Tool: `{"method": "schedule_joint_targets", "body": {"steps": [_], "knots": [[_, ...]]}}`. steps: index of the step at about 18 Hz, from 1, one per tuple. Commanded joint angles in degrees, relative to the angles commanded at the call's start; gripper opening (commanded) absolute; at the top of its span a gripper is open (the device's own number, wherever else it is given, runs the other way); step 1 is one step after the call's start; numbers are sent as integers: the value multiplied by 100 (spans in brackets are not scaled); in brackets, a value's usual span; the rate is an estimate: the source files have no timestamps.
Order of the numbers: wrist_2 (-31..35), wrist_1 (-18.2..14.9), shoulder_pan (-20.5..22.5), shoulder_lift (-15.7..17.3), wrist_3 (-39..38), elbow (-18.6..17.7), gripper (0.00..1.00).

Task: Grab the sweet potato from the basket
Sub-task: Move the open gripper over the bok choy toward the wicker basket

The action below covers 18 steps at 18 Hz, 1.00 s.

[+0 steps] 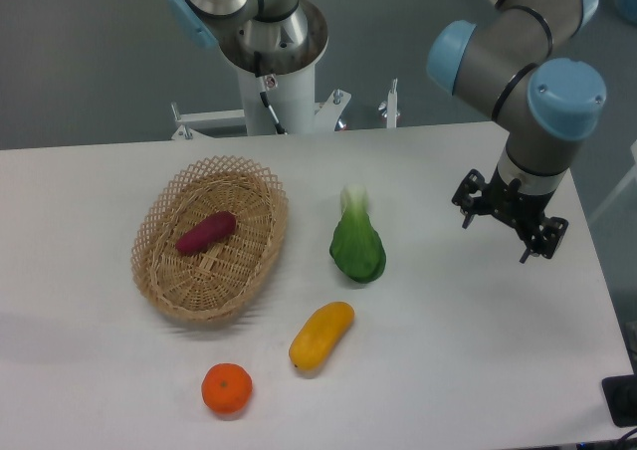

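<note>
The sweet potato (pixel 206 232) is a small magenta-purple tuber lying at a slant inside the basket (pixel 159 271), a shallow oval of tan wicker at the left of the table. My gripper (pixel 496 239) hangs at the far right of the table, well away from the basket. Its two dark fingers are spread apart and hold nothing.
A green leafy vegetable (pixel 357 243) lies between the basket and the gripper. A yellow-orange oblong fruit (pixel 321 336) and an orange (pixel 227 388) lie near the front. The arm's base column (pixel 277 72) stands behind the table.
</note>
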Motion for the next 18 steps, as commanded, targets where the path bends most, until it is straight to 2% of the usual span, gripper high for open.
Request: {"method": "schedule_joint_targets", "body": {"steps": [8, 10, 13, 18], "knots": [[35, -44, -202, 17, -385, -140, 100], [0, 35, -316, 96, -579, -377, 100], [-43, 377, -562, 280, -615, -746, 100], [-53, 422, -1176, 729, -896, -1502, 100]]}}
